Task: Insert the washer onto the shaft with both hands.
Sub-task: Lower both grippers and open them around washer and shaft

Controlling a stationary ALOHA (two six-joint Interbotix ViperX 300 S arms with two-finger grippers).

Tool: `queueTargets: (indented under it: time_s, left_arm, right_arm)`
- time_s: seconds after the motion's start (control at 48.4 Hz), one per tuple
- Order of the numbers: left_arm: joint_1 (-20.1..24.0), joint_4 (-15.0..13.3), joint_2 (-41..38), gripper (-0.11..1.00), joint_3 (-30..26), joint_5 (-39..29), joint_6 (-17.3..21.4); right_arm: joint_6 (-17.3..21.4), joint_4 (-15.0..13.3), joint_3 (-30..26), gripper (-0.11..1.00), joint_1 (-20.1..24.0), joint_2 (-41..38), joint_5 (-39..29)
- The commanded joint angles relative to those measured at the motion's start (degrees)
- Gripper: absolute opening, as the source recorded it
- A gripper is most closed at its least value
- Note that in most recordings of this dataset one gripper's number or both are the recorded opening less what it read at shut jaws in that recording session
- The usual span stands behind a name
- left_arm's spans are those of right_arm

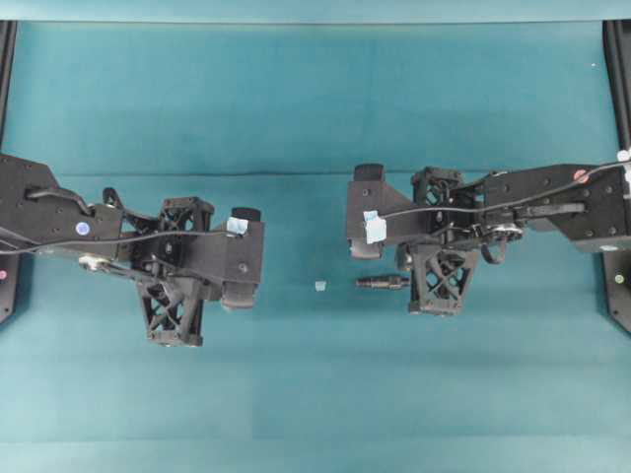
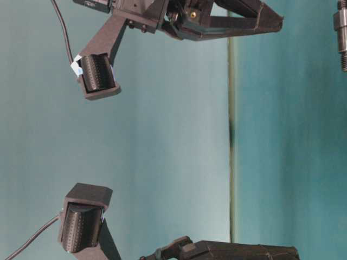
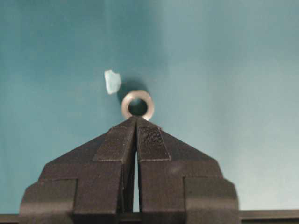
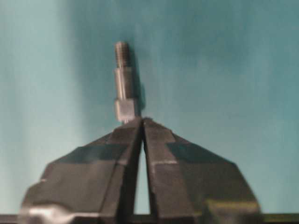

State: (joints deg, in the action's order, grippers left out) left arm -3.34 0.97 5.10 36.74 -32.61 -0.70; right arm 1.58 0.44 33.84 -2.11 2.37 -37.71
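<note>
The washer (image 3: 138, 104), a small grey metal ring with a dark hole, lies flat on the teal table just past my left gripper's (image 3: 137, 119) tips. That gripper is shut with nothing between its fingers. It hangs above the table on the left (image 1: 254, 258). The shaft (image 4: 124, 88), a stepped dark rod with a narrow threaded tip, lies on the table beyond my right gripper (image 4: 141, 120). The right gripper's fingertips meet and hold nothing. From overhead the shaft (image 1: 383, 282) lies just below the right gripper (image 1: 355, 222), tip pointing left. The shaft (image 2: 340, 35) also shows in the table-level view.
A small pale whitish scrap (image 3: 112, 81) lies right beside the washer, and from overhead it sits between the two arms (image 1: 319, 286). The teal table surface (image 1: 315, 118) stretches around both arms. Black frame posts stand at the far left and right edges.
</note>
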Motion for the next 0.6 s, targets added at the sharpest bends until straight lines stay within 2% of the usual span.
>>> queueTargets:
  time_s: [0.0, 0.083, 0.165, 0.31, 0.392, 0.454, 0.578]
  left_arm:
    - [-0.18, 0.09, 0.35, 0.03, -0.62, 0.35, -0.44]
    - [-0.18, 0.09, 0.26, 0.09, -0.53, 0.35, -0.88]
    - [-0.09, 0.18, 0.26, 0.27, -0.44, 0.35, -1.41]
    - [-0.09, 0.09, -0.44, 0.72, -0.26, -0.18, -1.67]
    - [-0.18, 0.18, -0.53, 0.91, -0.26, -0.09, -1.58]
    - [-0.18, 0.09, -0.53, 0.92, -0.26, 0.09, -1.58]
    - [-0.18, 0.09, -0.62, 0.89, -0.26, 0.97, -1.76]
  right_arm:
    - [-0.53, -0.09, -0.53, -0.02, 0.18, 0.26, 1.05]
    - [-0.62, -0.09, -0.44, 0.04, 0.09, 0.00, 1.05]
    - [-0.62, -0.09, -0.35, 0.17, 0.18, -0.35, 0.97]
    - [-0.62, -0.18, -0.35, 0.57, 0.62, -0.97, 0.97]
    - [-0.35, -1.05, -0.26, 0.80, 1.23, -1.14, 0.97]
    - [-0.35, -1.58, -0.35, 0.92, 1.76, -1.23, 1.41]
    - [-0.35, -1.67, -0.26, 0.89, 2.29, -1.23, 1.93]
